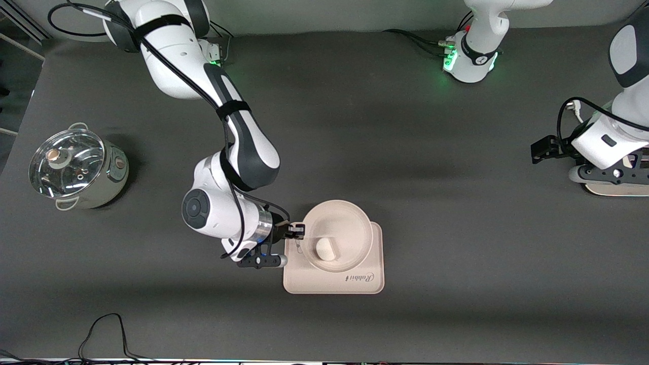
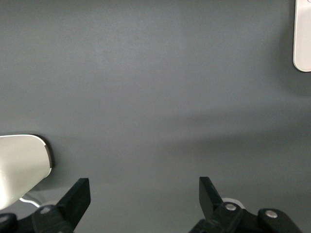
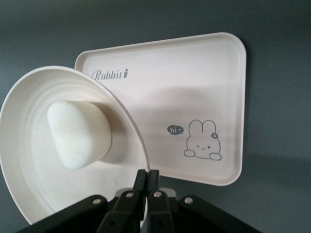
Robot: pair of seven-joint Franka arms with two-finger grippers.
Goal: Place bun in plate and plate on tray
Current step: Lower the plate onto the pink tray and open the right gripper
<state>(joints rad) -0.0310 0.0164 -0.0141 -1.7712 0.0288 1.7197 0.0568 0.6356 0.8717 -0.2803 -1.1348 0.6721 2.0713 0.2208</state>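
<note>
**Plate with bun held over the tray**

From my seat I see the right gripper (image 1: 298,231) pinching the rim of the plate (image 1: 350,223) at the edge toward the right arm's end of the table. In the right wrist view its two fingers (image 3: 146,187) are pressed close together with the plate's rim clamped between them. The bun (image 1: 326,249) lies inside the plate, in the part nearer the front camera, and it rests against the sloping inner wall.

The plate sits over the tray (image 1: 372,274). It covers most of the tray's half farther from the front camera and overhangs that edge. In the wrist view the plate looks tilted, and the tray lies flat on the table below it. I cannot tell whether the plate's base is touching the tray. The tray's "Rabbit" lettering shows just past the plate's rim on the side nearer the front camera.

The left gripper (image 2: 145,194) waits over bare table at the left arm's end, well apart from the tray, with its fingers spread wide and nothing between them.

A metal pot (image 1: 81,170) with a glass lid stands at the right arm's end of the table, well apart from everything else.
</note>
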